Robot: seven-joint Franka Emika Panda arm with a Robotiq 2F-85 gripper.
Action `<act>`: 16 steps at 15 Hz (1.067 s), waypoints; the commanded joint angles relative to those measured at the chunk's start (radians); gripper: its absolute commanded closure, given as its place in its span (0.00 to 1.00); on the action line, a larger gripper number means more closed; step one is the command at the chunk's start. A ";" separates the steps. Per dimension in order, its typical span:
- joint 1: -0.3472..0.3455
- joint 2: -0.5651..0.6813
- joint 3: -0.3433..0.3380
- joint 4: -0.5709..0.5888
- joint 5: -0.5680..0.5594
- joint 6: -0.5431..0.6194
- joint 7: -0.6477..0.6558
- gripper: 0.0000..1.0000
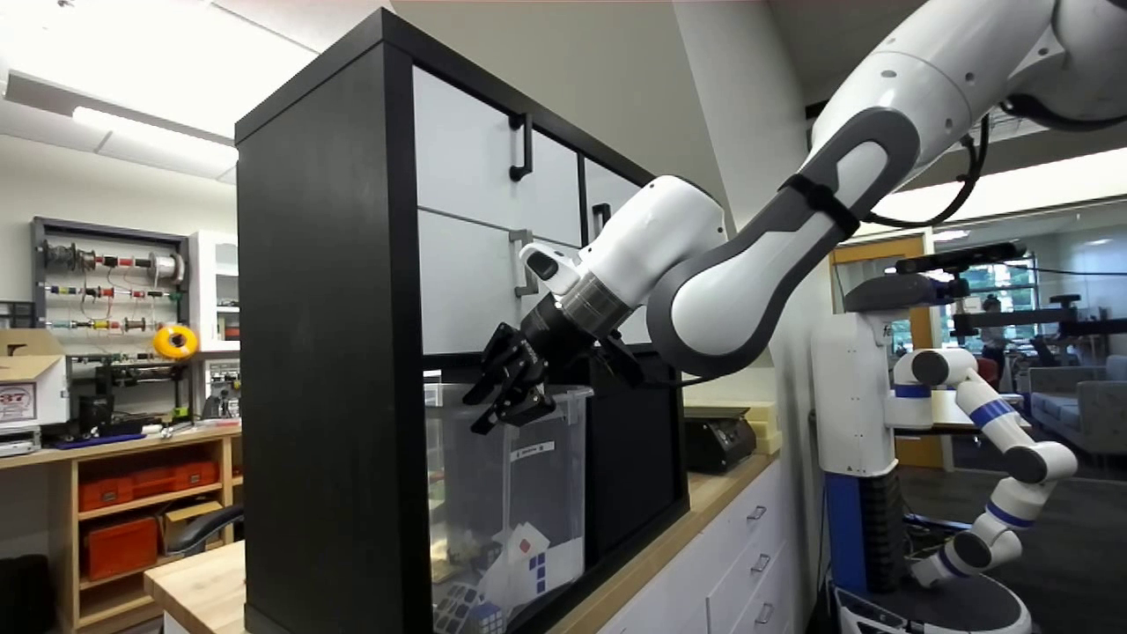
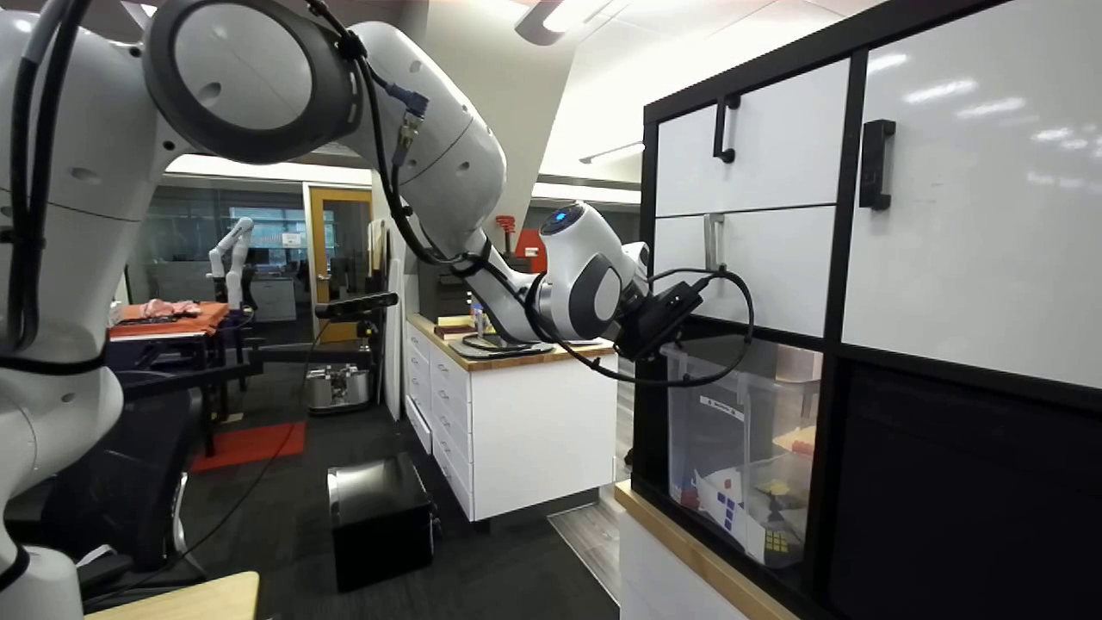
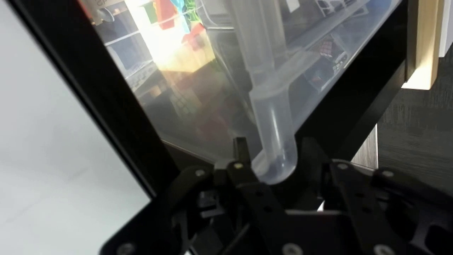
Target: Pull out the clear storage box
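Observation:
The clear storage box (image 1: pixel 550 475) sits in a lower opening of the black cabinet, with white items visible through its wall. It also shows in an exterior view (image 2: pixel 708 430) below the gripper. In the wrist view its thick rim (image 3: pixel 270 109) ends in a rounded corner between the two fingers. My gripper (image 1: pixel 475 413) is at the top of the box front, tilted downward. In the wrist view the gripper (image 3: pixel 276 148) is open around the rim corner. The left finger is close to the rim, and a gap shows on the right. I cannot tell whether either finger touches. The fingertips are hidden in an exterior view.
The black cabinet frame (image 1: pixel 313 352) encloses the box at the sides and above. White drawer fronts (image 1: pixel 467 282) with handles are just above the gripper. A dark panel (image 2: pixel 964 491) fills the neighbouring opening. A cable (image 2: pixel 747 310) loops out from the wrist. A wooden counter edge (image 2: pixel 689 560) runs below.

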 commanded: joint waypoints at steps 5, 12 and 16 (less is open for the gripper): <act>-0.075 -0.023 0.057 -0.022 -0.008 0.022 -0.060 0.94; -0.116 -0.066 0.102 -0.090 0.001 0.038 -0.077 0.94; -0.164 -0.112 0.143 -0.172 0.003 0.078 -0.079 0.94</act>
